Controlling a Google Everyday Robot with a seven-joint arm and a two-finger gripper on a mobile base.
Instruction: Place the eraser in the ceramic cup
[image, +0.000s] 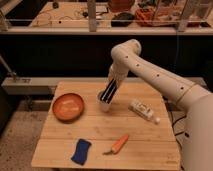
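End effector (113, 84): mine, at the bench's (100, 142) 12 o'clock edge, pinching the eraser (108, 93) by its upper end. Eraser: tilted, lower end inside the ceramic cup (104, 103). Orange bowl (68, 106): 9 o'clock of cup. Step, as I judge it: insertion. Next: spread fingers, lift clear without tipping the cup.
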